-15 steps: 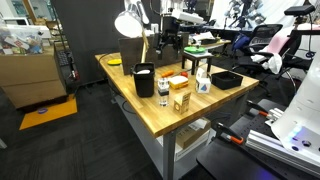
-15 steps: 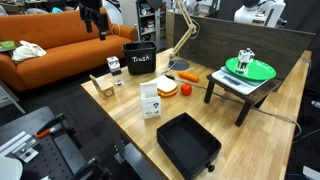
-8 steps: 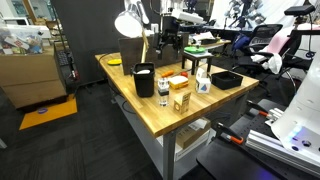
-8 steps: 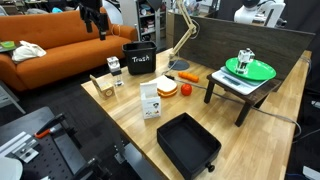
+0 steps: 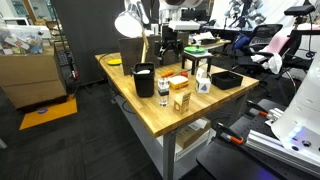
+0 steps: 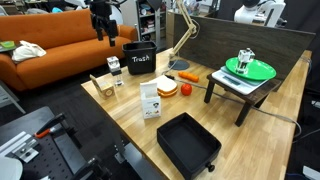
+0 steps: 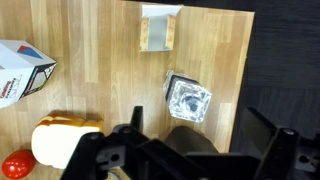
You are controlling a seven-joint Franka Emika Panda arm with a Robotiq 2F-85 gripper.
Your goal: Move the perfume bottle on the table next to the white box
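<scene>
Table (image 7: pixel 100 100): perfume bottle (image 7: pixel 187 100) below fingers (image 7: pixel 134 120)

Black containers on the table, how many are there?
2: the trash bin beside the lamp base, and the shallow tray at the opposite end of the table. None seems hidden.

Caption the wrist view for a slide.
Wrist view: open gripper hovers over the table, perfume bottle just ahead of its jaws, carton beyond.

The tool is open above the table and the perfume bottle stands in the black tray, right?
No: the bottle stands on the table beside the bin, not in the tray, as an exterior view shows. The tool is open above the table.
</scene>
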